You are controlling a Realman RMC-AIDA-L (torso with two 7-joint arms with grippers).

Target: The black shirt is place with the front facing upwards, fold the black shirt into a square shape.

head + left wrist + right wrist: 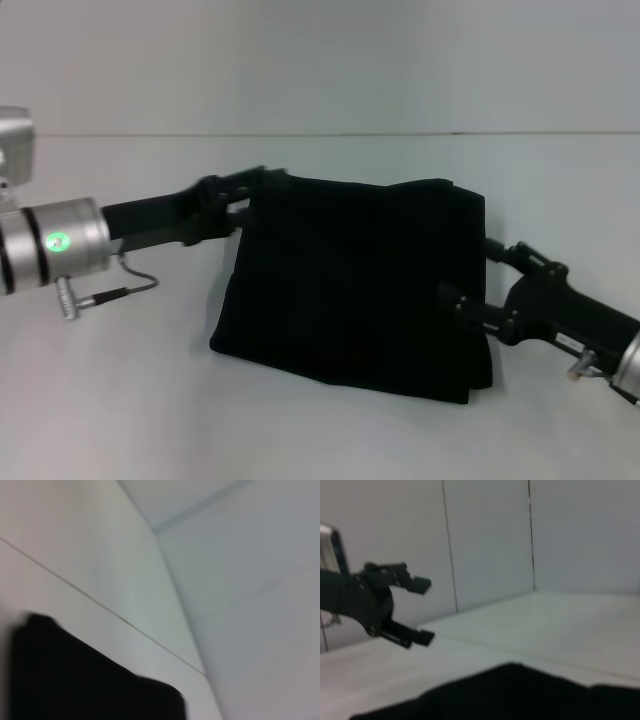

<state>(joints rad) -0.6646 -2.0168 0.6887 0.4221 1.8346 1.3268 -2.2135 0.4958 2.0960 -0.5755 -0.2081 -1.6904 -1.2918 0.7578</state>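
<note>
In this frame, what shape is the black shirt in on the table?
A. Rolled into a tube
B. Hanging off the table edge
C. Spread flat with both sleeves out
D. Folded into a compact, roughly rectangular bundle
D: in the head view the black shirt lies as a compact, roughly four-sided bundle with no sleeves spread out, between the left gripper and the right gripper.

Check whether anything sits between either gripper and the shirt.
Nothing visible does. The left gripper is at the shirt's far left corner and the right gripper is at its right edge, with only table around them.
</note>
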